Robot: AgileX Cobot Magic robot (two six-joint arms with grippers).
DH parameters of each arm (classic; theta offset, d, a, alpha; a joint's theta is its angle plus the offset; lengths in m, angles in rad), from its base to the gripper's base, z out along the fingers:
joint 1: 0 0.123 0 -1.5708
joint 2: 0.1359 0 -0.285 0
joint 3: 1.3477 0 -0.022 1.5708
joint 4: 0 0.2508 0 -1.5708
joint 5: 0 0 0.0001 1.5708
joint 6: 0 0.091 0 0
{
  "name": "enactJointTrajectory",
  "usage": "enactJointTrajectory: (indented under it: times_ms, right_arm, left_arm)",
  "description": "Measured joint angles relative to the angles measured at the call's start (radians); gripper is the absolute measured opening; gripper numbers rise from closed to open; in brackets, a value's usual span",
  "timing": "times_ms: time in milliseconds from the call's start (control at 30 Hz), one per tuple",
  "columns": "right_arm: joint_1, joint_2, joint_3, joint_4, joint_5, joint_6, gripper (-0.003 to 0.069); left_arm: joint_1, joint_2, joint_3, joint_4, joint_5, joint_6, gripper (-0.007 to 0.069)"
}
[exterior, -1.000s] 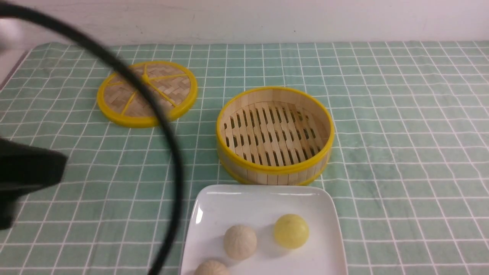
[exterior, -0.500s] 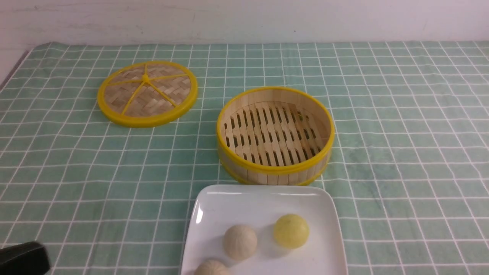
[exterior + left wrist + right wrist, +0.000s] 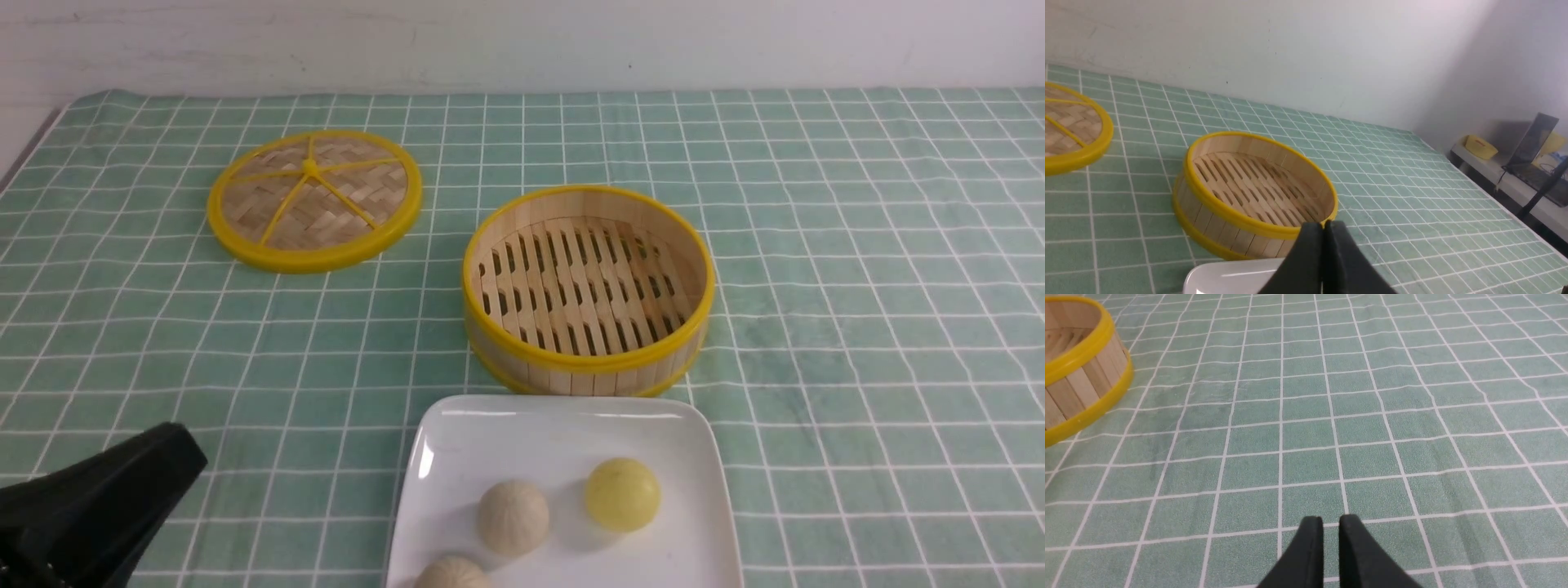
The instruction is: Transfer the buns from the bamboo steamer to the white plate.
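Buns rest on white plate; bamboo steamer emptied. Left end effector, closed and empty, has withdrawn; right end effector slightly parted, empty.

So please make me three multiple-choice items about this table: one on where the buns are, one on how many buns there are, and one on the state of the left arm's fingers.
1. Where are the buns?
A. in the bamboo steamer
B. on the white plate
C. on the woven lid

2. How many buns show?
A. one
B. five
C. three

3. How do the left gripper's fingers stand?
A. pressed together, empty
B. wide open
C. closed on a bun

Answers:
1 B: all lie on the white plate, and the bamboo steamer holds only bare slats.
2 C: two off-white, one pale yellow.
3 A: in the left wrist view the left gripper shows its fingers touching, with nothing between.
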Motion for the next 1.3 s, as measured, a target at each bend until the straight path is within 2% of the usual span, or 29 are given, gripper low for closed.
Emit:
enactJointTrajectory:
  times_ms: [133,300,400,533,633,700,800,833,1133,1300]
  right_arm:
    - [0.000,0.000,0.000,0.000,0.000,0.000,0.0092]
    - [0.000,0.000,0.000,0.000,0.000,0.000,0.0099]
    - [0.000,0.000,0.000,0.000,0.000,0.000,0.0102]
    - [0.000,0.000,0.000,0.000,0.000,0.000,0.0104]
    - [0.000,0.000,0.000,0.000,0.000,0.000,0.0104]
    - [0.000,0.000,0.000,0.001,0.000,0.000,0.0104]
    - [-0.001,0.000,0.000,0.001,0.000,0.000,0.0108]
    - [-0.001,0.000,0.000,0.001,0.000,0.000,0.0108]
    - [-0.002,0.000,0.000,0.001,0.000,0.000,0.0120]
    - [-0.002,0.000,0.000,0.001,0.000,0.000,0.0125]
  left_arm:
    - [0.000,0.000,0.025,0.023,0.014,0.000,0.0022]
    - [0.000,0.000,0.033,0.164,0.169,-0.001,0.0022]
    - [0.000,0.000,0.041,0.232,0.238,-0.052,0.0024]
    - [0.001,0.000,0.044,0.321,0.241,-0.093,0.0033]
    - [0.019,-0.001,0.044,0.334,0.231,-0.100,0.0036]
    - [0.069,-0.003,0.045,0.335,0.220,-0.100,0.0038]
    - [0.201,-0.017,0.071,0.341,0.212,-0.094,0.0042]
    - [0.208,-0.022,0.077,0.343,0.212,-0.094,0.0042]
    - [0.525,-0.171,0.245,0.362,0.232,-0.083,0.0051]
    - [0.596,-0.227,0.284,0.379,0.246,-0.083,0.0055]
